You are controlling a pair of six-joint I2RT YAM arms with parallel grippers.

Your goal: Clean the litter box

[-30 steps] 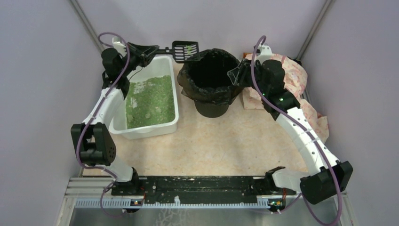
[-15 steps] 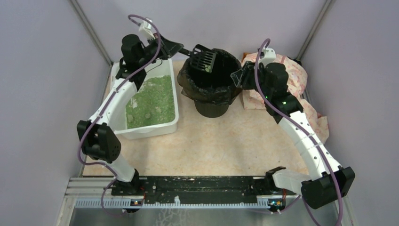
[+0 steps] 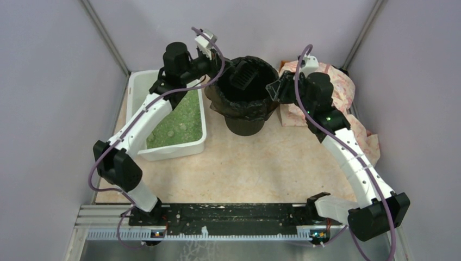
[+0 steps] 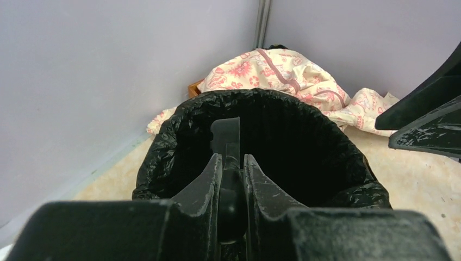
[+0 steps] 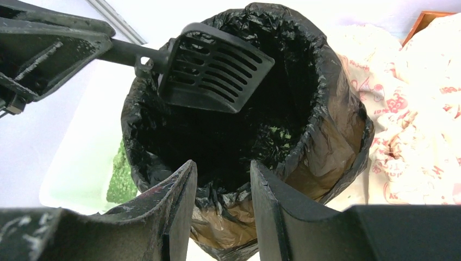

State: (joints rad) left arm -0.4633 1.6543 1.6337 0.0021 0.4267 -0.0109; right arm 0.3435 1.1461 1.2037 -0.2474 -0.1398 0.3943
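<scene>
The white litter box (image 3: 138, 144) with green litter (image 3: 182, 122) stands at the left. It also shows in the right wrist view (image 5: 81, 163). My left gripper (image 3: 217, 64) (image 4: 232, 157) is shut on the handle (image 4: 225, 133) of a black slotted scoop (image 3: 245, 73) (image 5: 217, 68). It holds the scoop tilted over the mouth of the round black-bagged bin (image 3: 244, 106) (image 4: 326, 157). The scoop looks empty. My right gripper (image 3: 273, 88) (image 5: 222, 166) hovers by the bin's right rim (image 5: 228, 209), part open, with nothing between its fingers.
A crumpled floral cloth (image 3: 337, 87) (image 4: 272, 68) (image 5: 413, 109) lies behind and right of the bin, over an orange-brown box edge (image 5: 427, 22). Grey walls close in at the back and sides. Bits of green litter cling inside the bag (image 5: 280, 133).
My left arm has swung right, carrying the scoop from beside the litter box's far end to over the bin and tipping it. The green bits on the scoop are gone. My right gripper stayed at the rim.
</scene>
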